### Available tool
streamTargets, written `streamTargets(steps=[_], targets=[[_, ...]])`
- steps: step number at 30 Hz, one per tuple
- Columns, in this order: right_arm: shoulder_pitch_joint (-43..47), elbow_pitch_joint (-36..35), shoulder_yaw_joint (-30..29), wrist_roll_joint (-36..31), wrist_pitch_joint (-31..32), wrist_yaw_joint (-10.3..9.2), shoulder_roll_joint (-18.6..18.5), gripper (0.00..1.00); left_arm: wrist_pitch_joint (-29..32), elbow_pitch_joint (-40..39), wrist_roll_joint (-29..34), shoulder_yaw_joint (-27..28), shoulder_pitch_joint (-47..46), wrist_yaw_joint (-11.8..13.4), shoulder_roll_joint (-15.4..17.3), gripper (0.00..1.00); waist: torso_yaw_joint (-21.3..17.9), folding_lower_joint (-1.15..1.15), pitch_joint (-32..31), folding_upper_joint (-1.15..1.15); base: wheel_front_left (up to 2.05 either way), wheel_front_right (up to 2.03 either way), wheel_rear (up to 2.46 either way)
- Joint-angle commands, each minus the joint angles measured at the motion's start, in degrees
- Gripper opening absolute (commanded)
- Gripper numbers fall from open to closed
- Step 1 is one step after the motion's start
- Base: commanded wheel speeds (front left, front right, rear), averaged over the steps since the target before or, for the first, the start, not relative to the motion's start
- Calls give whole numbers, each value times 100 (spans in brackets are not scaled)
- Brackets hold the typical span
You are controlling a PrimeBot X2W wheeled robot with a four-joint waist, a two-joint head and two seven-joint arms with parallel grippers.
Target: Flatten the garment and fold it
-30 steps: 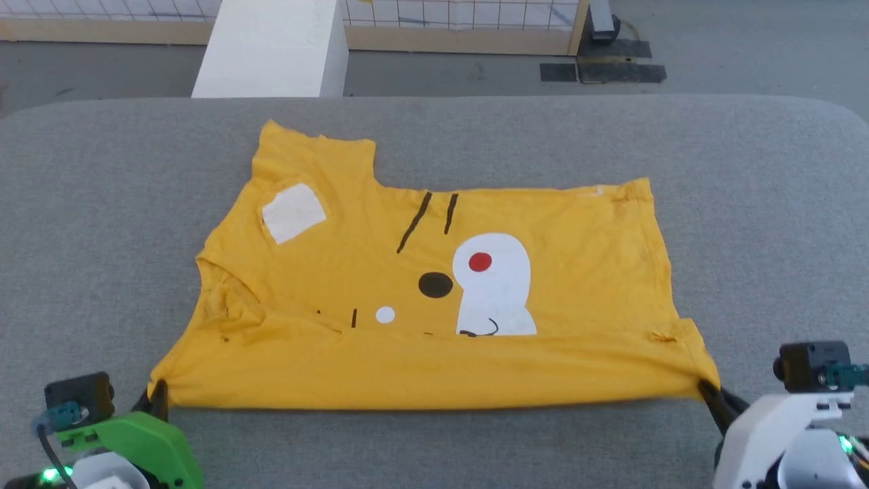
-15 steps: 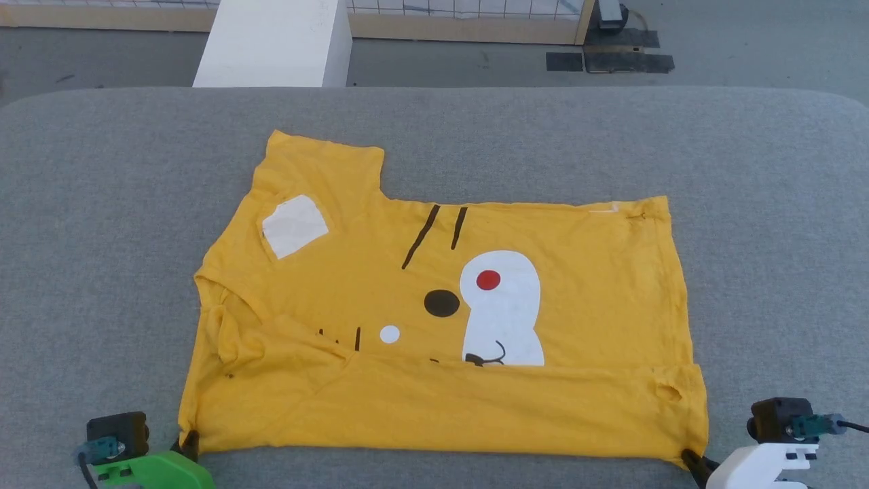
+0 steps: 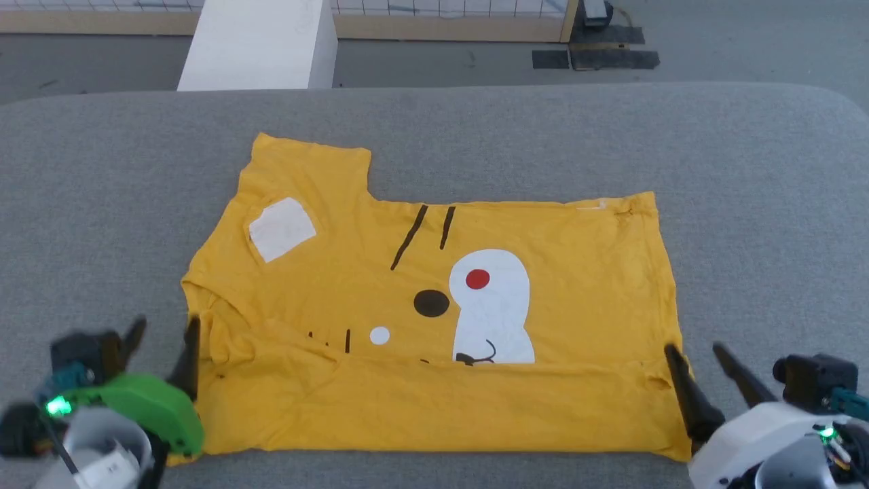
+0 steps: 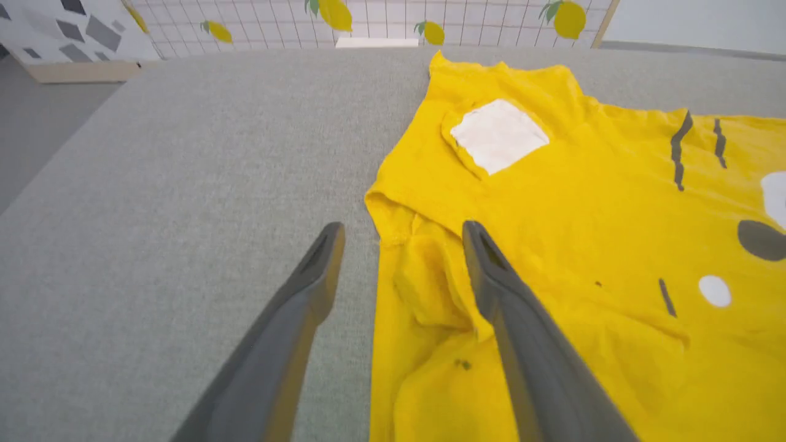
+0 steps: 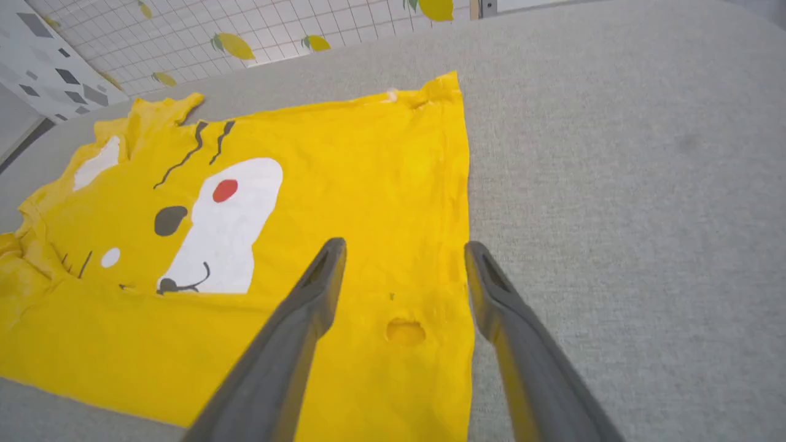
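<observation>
The garment [image 3: 577,272], a bright yellow T-shirt with a cartoon face print, lies spread on the grey padded table [image 3: 747,204]. Its near strip is folded up over the bottom of the print, and one sleeve points to the far left. My left gripper [image 3: 166,333] stands open over the garment's rumpled near-left edge. In the left wrist view the left gripper [image 4: 402,228] has one finger over the cloth [image 4: 583,202] and one over bare table. My right gripper [image 3: 694,350] is open at the near-right edge. In the right wrist view the right gripper [image 5: 405,245] straddles that edge of the garment [image 5: 356,159], holding nothing.
A white block [image 3: 258,47] stands on the floor beyond the table's far edge. Behind it runs a white panel printed with a grid and lemons, with a wooden frame [image 3: 448,27]. Bare grey table surrounds the garment on every side.
Both grippers were shut on the garment's near corners and have opened and let go. They now sit higher and further in over the side edges. The head view has shifted slightly.
</observation>
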Motion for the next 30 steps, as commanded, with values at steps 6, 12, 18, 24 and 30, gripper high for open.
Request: streamTargets(steps=[6,12,18,24,30], targets=[[-694,-219,219,-364,-1460,-8,2,100,43,112,365,-7,-1931,-737,452,100,-198,0,711,0,0,0,0],[-1146,-233,345,-401,-1765,-8,2,100,1016,573,260,-171,-3536,-1120,459,100,-439,0,1444,0,0,0,0],[-1589,-192,584,-255,-1970,-8,2,100,3554,1496,-288,-221,-5028,-823,568,100,-952,0,2242,0,0,0,0],[-1687,-168,666,-169,-2119,-8,2,100,4305,1548,-393,-131,-5209,-351,715,100,-1171,0,2513,0,0,0,0],[-1742,-81,795,-90,-2216,-8,2,100,4547,1467,-386,-65,-5168,-44,848,100,-1301,0,2651,0,0,0,0]])
